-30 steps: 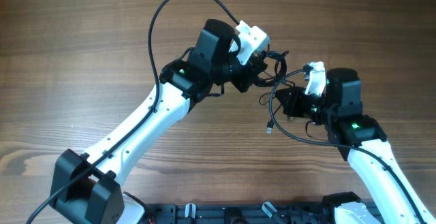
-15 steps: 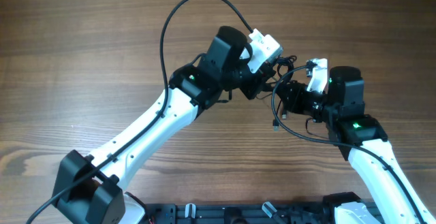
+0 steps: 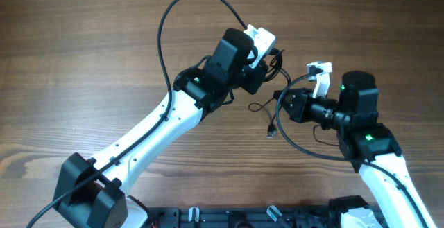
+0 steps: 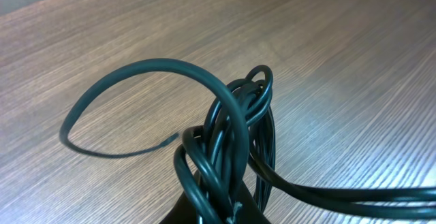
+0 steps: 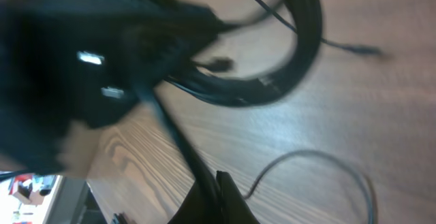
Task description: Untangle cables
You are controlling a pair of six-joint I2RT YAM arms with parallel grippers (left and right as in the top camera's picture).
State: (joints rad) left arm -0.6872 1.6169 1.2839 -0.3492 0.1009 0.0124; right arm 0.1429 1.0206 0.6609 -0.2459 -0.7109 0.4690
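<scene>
Your left end effector [image 3: 268,67] is closed tight on the cables [image 4: 233,125]. Its wrist view shows the bunch of thin black loops pinched at the bottom edge and standing up out of the jaws, with one wider loop arching off to the left above the wooden worktop [image 3: 83,48]. From overhead you see that bunch held off the surface near the middle of the worktop, just beside your right end effector [image 3: 286,106]; the two are close together but not touching. The right one is closed as well. Its wrist view is badly blurred, but a single dark cord appears to run straight into its fingertips [image 5: 228,200], so it seems to have hold of one strand of the same tangle. Below and between the two, a thin strand hangs down and ends in a small plug end [image 3: 270,134] near the wood; you cannot tell whether it touches.
</scene>
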